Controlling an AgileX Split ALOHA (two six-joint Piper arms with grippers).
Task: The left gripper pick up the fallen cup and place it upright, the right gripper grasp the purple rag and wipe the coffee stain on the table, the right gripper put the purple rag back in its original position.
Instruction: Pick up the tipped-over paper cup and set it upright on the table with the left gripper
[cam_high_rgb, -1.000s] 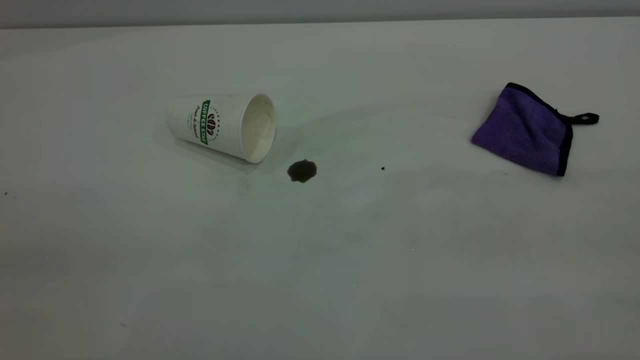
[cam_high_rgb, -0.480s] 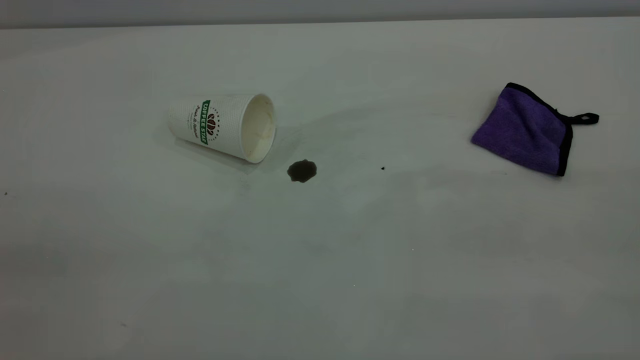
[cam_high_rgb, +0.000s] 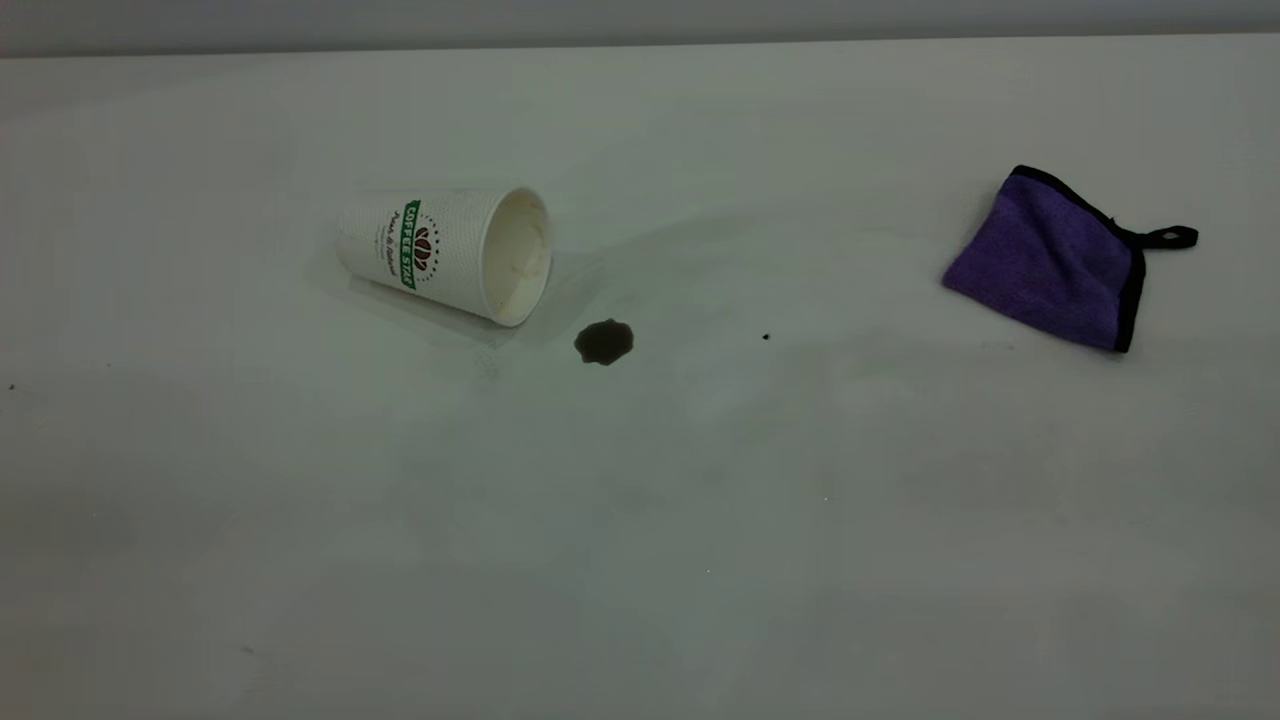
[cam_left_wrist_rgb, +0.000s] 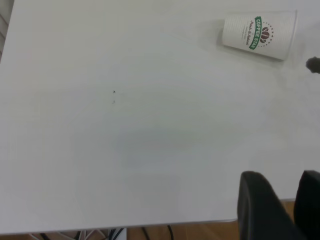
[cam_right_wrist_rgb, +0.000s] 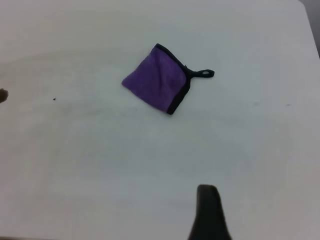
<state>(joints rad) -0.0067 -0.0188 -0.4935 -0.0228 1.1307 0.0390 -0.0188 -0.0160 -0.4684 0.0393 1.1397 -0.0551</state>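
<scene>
The cup lies on its side on the table, left of centre, its mouth facing right; it also shows in the left wrist view. The coffee stain sits just right of the cup's mouth. The purple rag lies at the far right, its loop pointing right, and shows in the right wrist view. Neither gripper shows in the exterior view. My left gripper hangs over the table's near edge, far from the cup, its jaws slightly apart and empty. Only one right finger shows, well short of the rag.
A tiny black speck lies between the stain and the rag. The table's near edge shows in the left wrist view, with wooden floor below it. The table's far edge meets a grey wall.
</scene>
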